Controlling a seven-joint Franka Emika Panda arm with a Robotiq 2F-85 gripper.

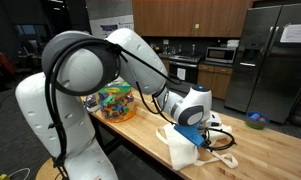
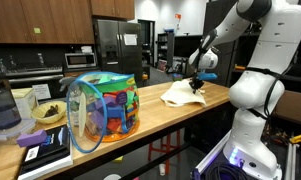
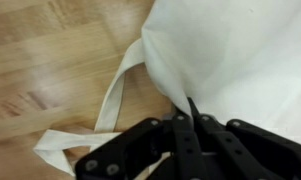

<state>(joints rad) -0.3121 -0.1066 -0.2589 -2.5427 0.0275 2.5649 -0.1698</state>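
Gripper jaws are pinched together on the edge of the white cloth bag, which lies on the wooden table. Its strap trails beside the bag. In an exterior view, a colourful toy bin stands well apart from the bag.

**Cloth bag**: white, soft, plain on the faces shown.
- State: crumpled. One part is drawn up into a peak and appears pinched between the closed tips of the gripper, though the contact itself is partly hidden.
- Strap: flat white loop, lying slack on the wood beside the bag.
- Location: wooden counter, near one end.
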